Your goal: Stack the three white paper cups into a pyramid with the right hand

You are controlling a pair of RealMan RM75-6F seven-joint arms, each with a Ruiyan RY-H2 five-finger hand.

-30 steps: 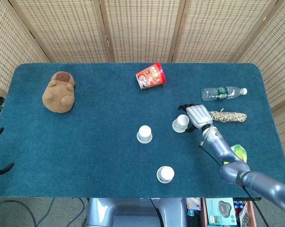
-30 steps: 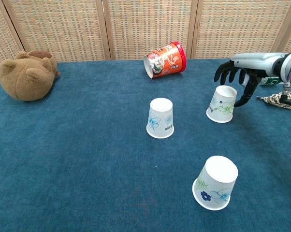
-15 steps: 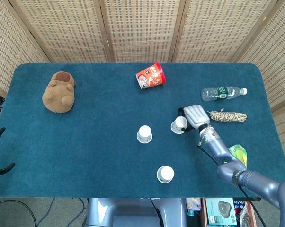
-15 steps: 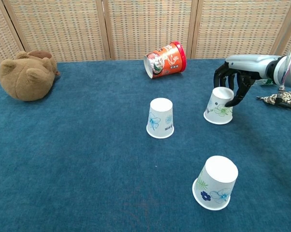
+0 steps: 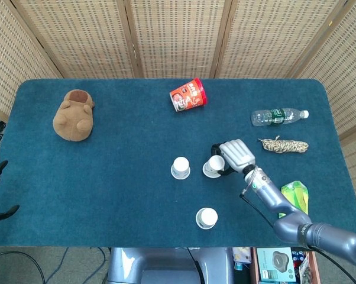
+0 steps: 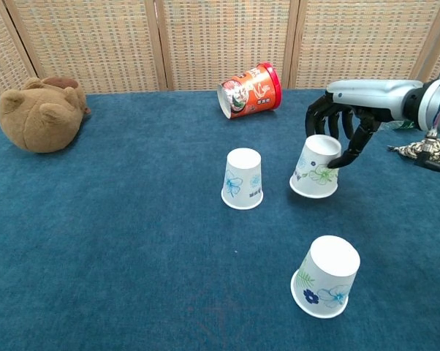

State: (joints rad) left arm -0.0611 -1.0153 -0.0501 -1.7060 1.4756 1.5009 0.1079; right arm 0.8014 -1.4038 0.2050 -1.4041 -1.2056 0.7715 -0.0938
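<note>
Three white paper cups with flower prints stand upside down on the blue table. One cup (image 5: 180, 168) (image 6: 243, 178) is in the middle. A second cup (image 5: 212, 167) (image 6: 316, 167) is just right of it, tilted, and my right hand (image 5: 235, 155) (image 6: 342, 121) grips it from above and behind with fingers curled around its upper part. The third cup (image 5: 206, 218) (image 6: 325, 276) stands alone near the front edge. My left hand is at the far left edge.
A red instant-noodle cup (image 5: 187, 95) (image 6: 250, 91) lies on its side at the back. A brown plush toy (image 5: 75, 115) (image 6: 37, 113) sits far left. A water bottle (image 5: 278, 116), a coiled rope (image 5: 283, 145) and a green packet (image 5: 296, 194) lie at the right.
My right hand has closed around the second cup and carried it leftward, toward the middle cup. The other two cups have not moved.
</note>
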